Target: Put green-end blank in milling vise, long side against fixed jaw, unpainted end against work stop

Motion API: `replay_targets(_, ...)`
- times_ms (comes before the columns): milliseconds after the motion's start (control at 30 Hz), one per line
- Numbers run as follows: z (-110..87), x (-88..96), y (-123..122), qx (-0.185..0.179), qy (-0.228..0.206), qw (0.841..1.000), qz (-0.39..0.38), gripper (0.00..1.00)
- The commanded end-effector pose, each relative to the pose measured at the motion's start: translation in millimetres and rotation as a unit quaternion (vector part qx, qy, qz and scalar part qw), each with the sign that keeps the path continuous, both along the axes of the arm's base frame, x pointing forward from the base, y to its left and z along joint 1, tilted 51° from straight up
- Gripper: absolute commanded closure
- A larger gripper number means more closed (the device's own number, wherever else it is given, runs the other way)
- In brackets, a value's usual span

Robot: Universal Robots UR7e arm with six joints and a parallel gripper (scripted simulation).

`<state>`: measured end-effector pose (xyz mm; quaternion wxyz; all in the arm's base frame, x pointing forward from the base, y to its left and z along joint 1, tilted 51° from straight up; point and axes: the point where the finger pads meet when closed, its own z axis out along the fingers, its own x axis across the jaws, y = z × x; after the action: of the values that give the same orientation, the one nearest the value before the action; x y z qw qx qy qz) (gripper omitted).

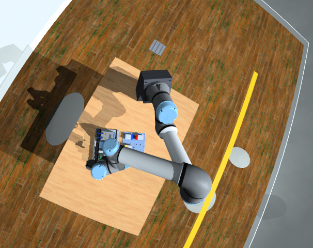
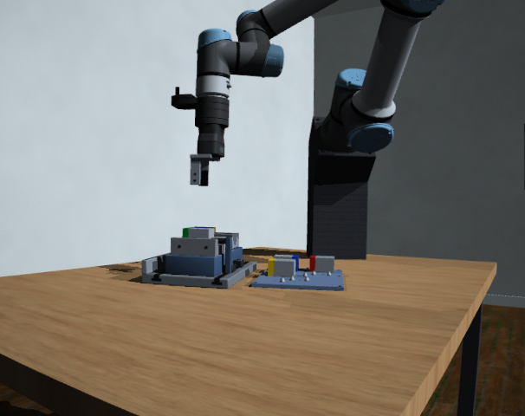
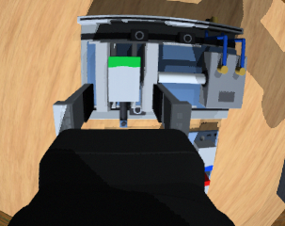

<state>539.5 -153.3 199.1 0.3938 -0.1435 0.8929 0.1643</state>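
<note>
The green-ended blank (image 3: 124, 85) (image 2: 201, 233) lies in the milling vise (image 3: 217, 114) (image 2: 191, 280), between the jaws. Its green end points away from the work stop (image 3: 123, 114). In the wrist view its long side is along the fixed jaw (image 3: 102, 80) (image 2: 193, 246), with no gap that I can make out. A narrow gap shows toward the moving jaw face (image 3: 151, 61). Its unpainted end is beside the stop; contact is unclear. The bars under it are mostly hidden. My gripper (image 3: 122, 95) (image 2: 199, 182) is open and empty, well above the vise.
The blue plate (image 2: 298, 284) beside the vise holds the yellow-ended blank (image 2: 283, 267) (image 1: 128, 146), the blue-ended blank (image 1: 128, 137) (image 3: 206, 154) and the red-ended blank (image 2: 324, 263) (image 1: 140, 137). Blue hoses (image 3: 225, 54) rise from the moving-jaw block (image 3: 219, 85).
</note>
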Motion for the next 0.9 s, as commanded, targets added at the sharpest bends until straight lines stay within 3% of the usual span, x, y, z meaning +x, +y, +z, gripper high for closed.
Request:
replay_targets(0,0.0,0.5,-0.1,0.0,0.0,1.0,0.0,0.0)
replay_targets(867,-4.5,5.2,2.8,0.0,0.0,1.0,0.0,0.0)
